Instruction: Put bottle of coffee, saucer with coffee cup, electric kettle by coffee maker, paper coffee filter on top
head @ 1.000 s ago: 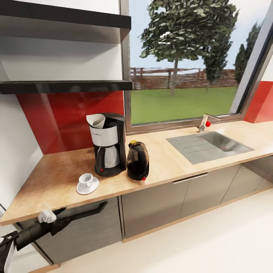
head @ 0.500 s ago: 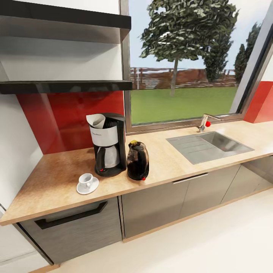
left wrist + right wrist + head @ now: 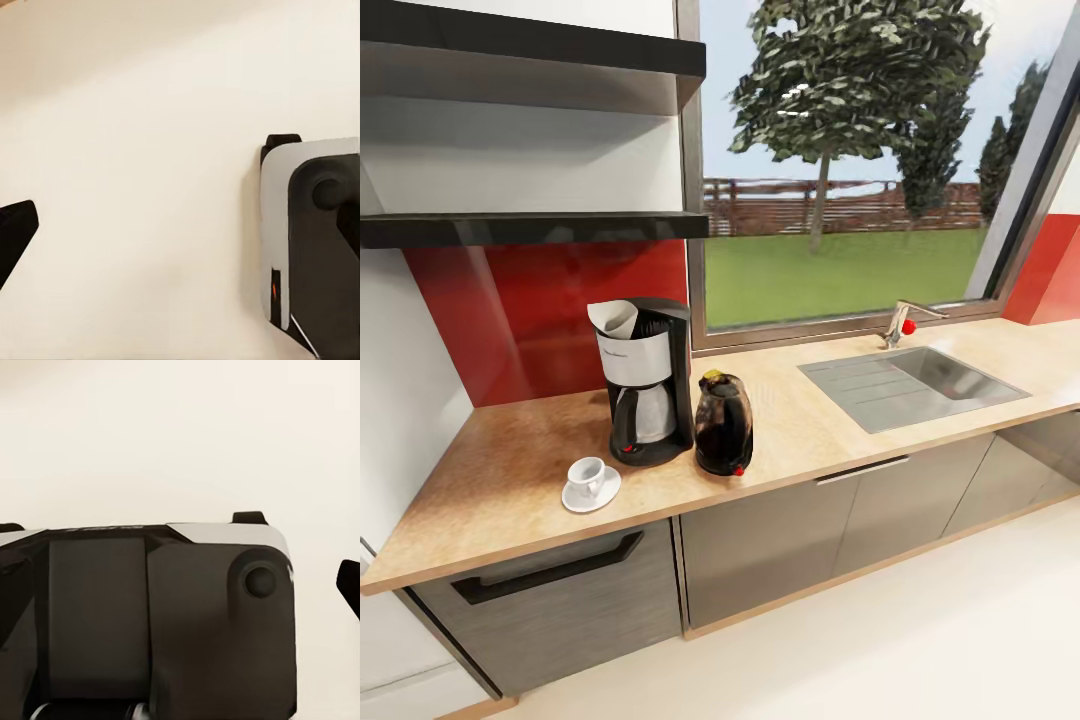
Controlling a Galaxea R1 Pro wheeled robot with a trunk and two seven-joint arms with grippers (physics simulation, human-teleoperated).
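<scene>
Starting at my left gripper: its wrist camera catches one dark fingertip (image 3: 13,234) at each side edge of the frame, so I can tell the jaws stand wide apart. It is the same with the right gripper, where both fingertips show. Beyond both lie the pale floor (image 3: 135,150) and the robot's own white-and-black housing (image 3: 311,240). From that I judge both arms hang low beside the base, pointing down, with nothing between the fingers that I can make out.

Everything for the task sits well above and ahead of the hands. On the kitchen countertop (image 3: 510,470) the coffee maker (image 3: 648,385) carries the paper coffee filter (image 3: 613,319) on its top. The coffee cup (image 3: 587,474) stands on the saucer (image 3: 591,491) just in front of the machine, and the electric kettle (image 3: 724,428) is right beside it. A yellow-gold cap (image 3: 711,377) peeks out at the kettle's top edge. I take it for the bottle of coffee tucked behind, though I can't be sure. The kitchen shelf (image 3: 530,229) looks bare.

The station looks essentially done to me. My next move would be a check of that bottle, not another reach.
</scene>
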